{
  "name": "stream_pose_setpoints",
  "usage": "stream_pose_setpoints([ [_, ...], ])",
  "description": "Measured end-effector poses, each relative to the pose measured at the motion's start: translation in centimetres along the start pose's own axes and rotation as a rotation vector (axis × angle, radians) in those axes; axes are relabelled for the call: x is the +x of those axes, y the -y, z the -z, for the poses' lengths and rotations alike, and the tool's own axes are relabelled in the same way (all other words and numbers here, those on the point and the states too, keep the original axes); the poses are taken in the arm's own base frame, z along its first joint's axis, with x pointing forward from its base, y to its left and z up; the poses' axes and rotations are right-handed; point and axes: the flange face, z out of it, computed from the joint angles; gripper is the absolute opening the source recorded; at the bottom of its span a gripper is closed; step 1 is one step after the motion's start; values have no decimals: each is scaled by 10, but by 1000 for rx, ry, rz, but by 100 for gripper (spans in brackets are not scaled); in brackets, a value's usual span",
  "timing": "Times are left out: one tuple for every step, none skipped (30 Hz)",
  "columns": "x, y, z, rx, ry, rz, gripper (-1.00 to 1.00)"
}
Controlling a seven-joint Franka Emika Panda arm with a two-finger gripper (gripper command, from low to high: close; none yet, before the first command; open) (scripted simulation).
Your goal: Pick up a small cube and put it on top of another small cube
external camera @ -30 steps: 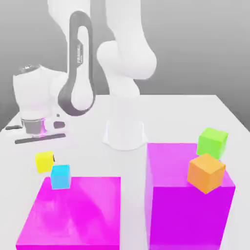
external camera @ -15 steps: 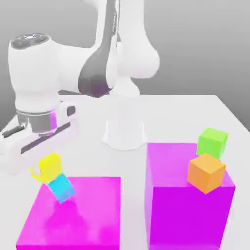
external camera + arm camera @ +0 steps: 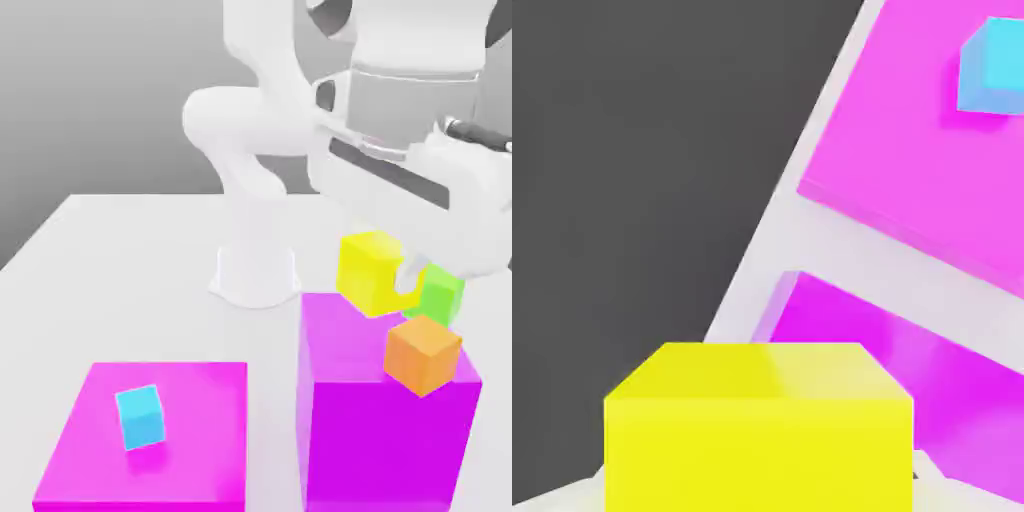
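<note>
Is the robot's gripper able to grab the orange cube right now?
Probably not yet. The gripper is shut on the yellow cube, so it is full. The orange cube sits uncovered on the tall pink block, close below.

Tall magenta block (image 3: 385,420): orange cube (image 3: 422,353) and lime-green cube (image 3: 438,292) crowd its right side; left top bare; low magenta slab (image 3: 150,440) carries only cyan cube (image 3: 140,416).

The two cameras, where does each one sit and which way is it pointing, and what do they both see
Exterior view: off the arm, facing the robot's base across the white table; shows the arm and the gripper carrying the yellow cube above the tall magenta block.
Hand view: on the hand, looking past the yellow cube down at the table.
Shared: yellow cube, cyan cube on the low magenta block.
</note>
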Motion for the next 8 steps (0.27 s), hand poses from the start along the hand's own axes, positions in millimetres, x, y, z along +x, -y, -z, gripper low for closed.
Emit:
stream_pose_setpoints([
  [0,1,-6,-2,7,3,-100],
  [0,2,-17,-2,10,4,-100],
  [-1,2,-31,-2,12,4,-100],
  [-1,2,-47,-2,13,6,-100],
  [-1,1,-57,-2,14,6,100],
  [-2,1,-57,-2,14,7,100],
  [-2,1,-57,-2,14,7,100],
  [-2,1,-57,-2,14,7,100],
])
